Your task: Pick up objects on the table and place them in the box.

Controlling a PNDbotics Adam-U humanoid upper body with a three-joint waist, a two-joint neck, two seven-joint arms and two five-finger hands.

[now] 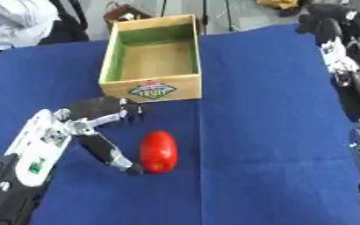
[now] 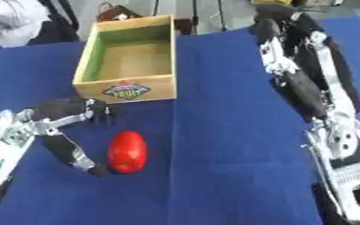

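Observation:
A red oblong fruit point(image 1: 158, 151) lies on the blue tablecloth, in front of the wooden box point(image 1: 112, 66). The box stands at the back, empty, with a green inner wall and a fruit label on its front. My left hand point(image 1: 99, 115) is just left of the red fruit, open, with the thumb stretched down and its tip close to the fruit's lower left side; the other fingers point toward the box front. My right hand point(image 2: 271, 24) is raised at the far right, well away from the fruit, its fingers curled with nothing in them.
The blue cloth point(image 1: 268, 132) covers the whole table. The right forearm point(image 2: 314, 92) runs along the right side. Dark bags and clutter lie beyond the far edge behind the box.

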